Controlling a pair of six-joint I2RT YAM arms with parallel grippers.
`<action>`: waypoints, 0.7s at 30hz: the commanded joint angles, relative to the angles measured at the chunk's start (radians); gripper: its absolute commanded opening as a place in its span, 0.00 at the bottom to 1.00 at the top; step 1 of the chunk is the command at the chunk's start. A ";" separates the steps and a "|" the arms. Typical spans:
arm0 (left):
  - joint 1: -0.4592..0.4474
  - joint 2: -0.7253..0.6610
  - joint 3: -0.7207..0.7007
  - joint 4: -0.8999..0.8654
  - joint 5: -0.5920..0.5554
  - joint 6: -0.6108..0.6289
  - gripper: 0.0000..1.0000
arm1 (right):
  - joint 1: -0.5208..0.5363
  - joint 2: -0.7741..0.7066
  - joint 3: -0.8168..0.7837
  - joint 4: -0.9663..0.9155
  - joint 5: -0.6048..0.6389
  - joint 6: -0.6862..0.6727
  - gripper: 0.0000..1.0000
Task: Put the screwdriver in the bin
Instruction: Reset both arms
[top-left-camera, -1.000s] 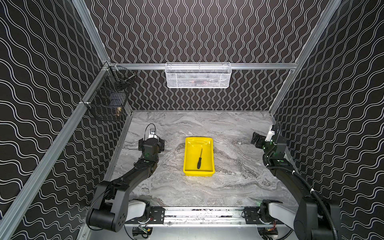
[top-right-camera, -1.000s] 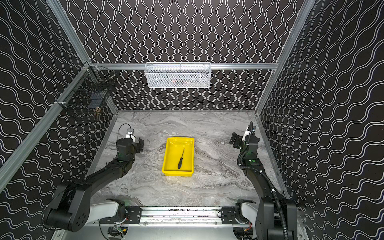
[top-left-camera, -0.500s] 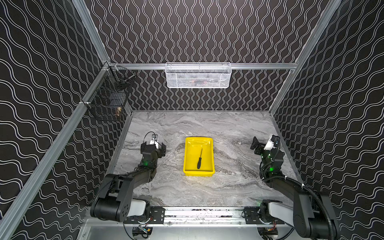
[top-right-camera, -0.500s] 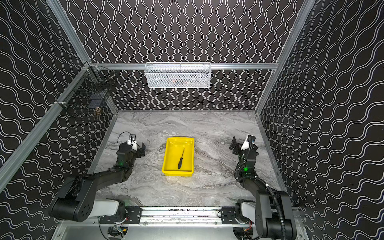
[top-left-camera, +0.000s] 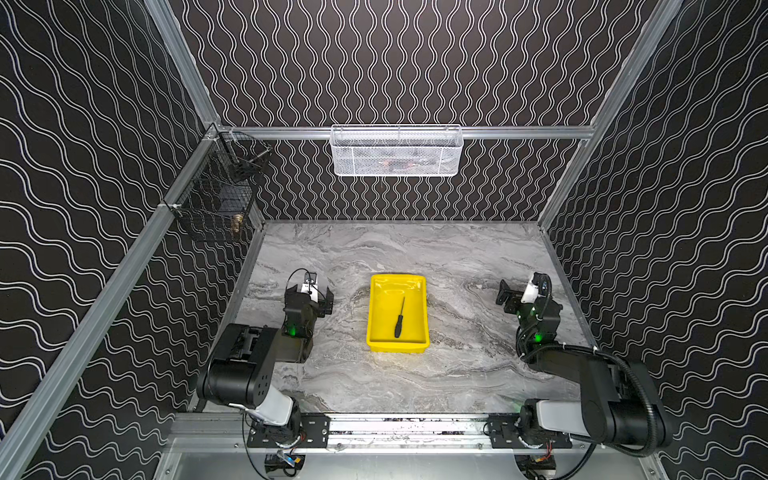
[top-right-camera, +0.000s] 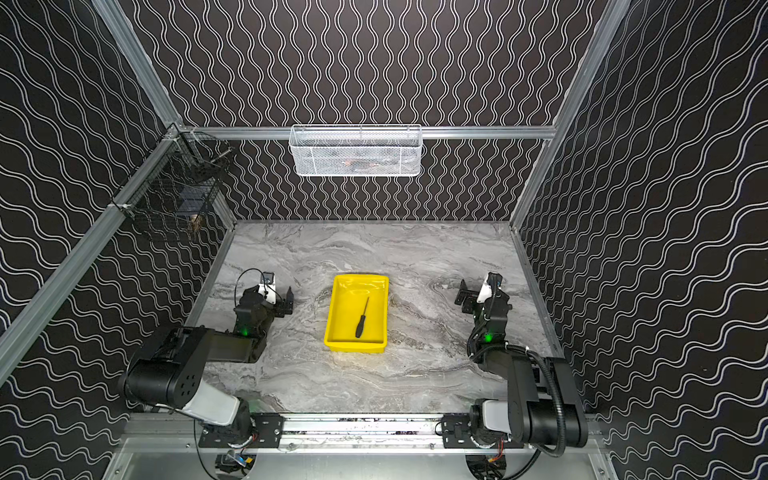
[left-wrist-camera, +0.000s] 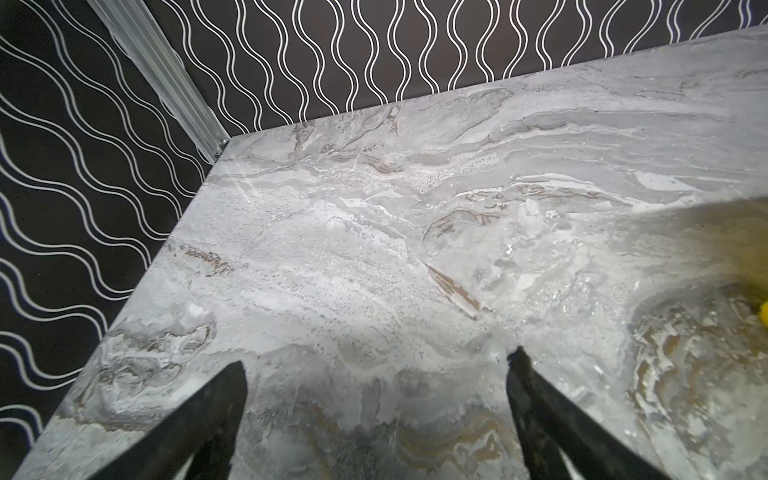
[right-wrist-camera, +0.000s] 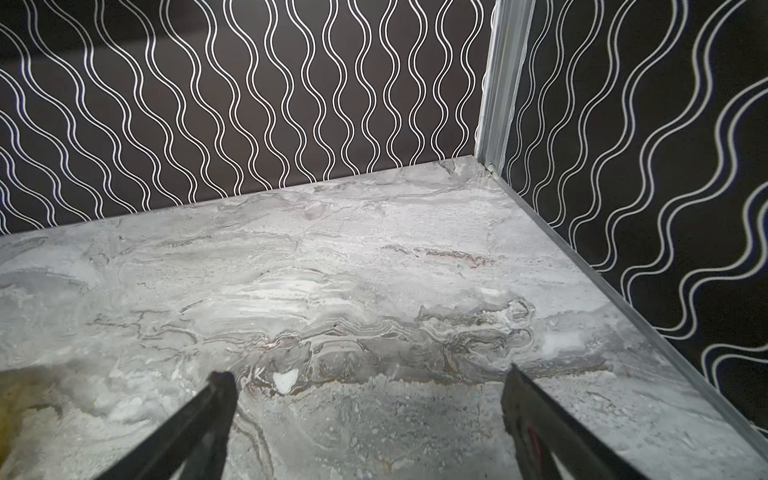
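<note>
**Screwdriver lies in the yellow bin, both grippers empty and spread wide**

The screwdriver (top-left-camera: 399, 318) lies flat on the floor of the bin (top-left-camera: 419, 286), seen in both top views. Its black handle points toward the near end of the bin and its thin dark shaft runs toward the far end, slightly slanted. Nothing else shares the bin with it. The bin itself is a bright yellow shallow tray that sits near the middle of the grey marbled counter (top-left-camera: 457, 374), its long side running away from the robot's base rail.

The left gripper (top-left-camera: 319, 296) rests low over the counter, to the left of the bin and apart from it. The left wrist view shows its two dark fingers (left-wrist-camera: 208, 415) standing far apart with only bare counter between them; a sliver of yellow shows at the edge of that picture. It holds nothing.

The right gripper (top-left-camera: 513, 297) sits on the opposite side, well apart from the bin and close to the right wall. In the right wrist view its fingers (right-wrist-camera: 195, 419) are likewise spread wide over bare counter, and it grips nothing.

A white mesh basket (top-left-camera: 397, 151) hangs on the back wall rail, above the counter. A black wire basket (top-left-camera: 216, 203) hangs on the left wall near the back corner. What lies inside either one is too small to make out.
</note>
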 joint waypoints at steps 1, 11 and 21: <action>0.006 0.027 -0.003 0.091 0.027 -0.014 0.99 | 0.000 0.029 -0.013 0.112 -0.013 -0.013 1.00; 0.043 0.080 0.051 0.009 0.125 -0.023 0.99 | -0.003 0.145 0.000 0.163 -0.015 -0.013 0.99; 0.064 0.092 0.053 0.026 0.145 -0.029 0.99 | -0.003 0.185 0.004 0.224 -0.071 -0.036 0.99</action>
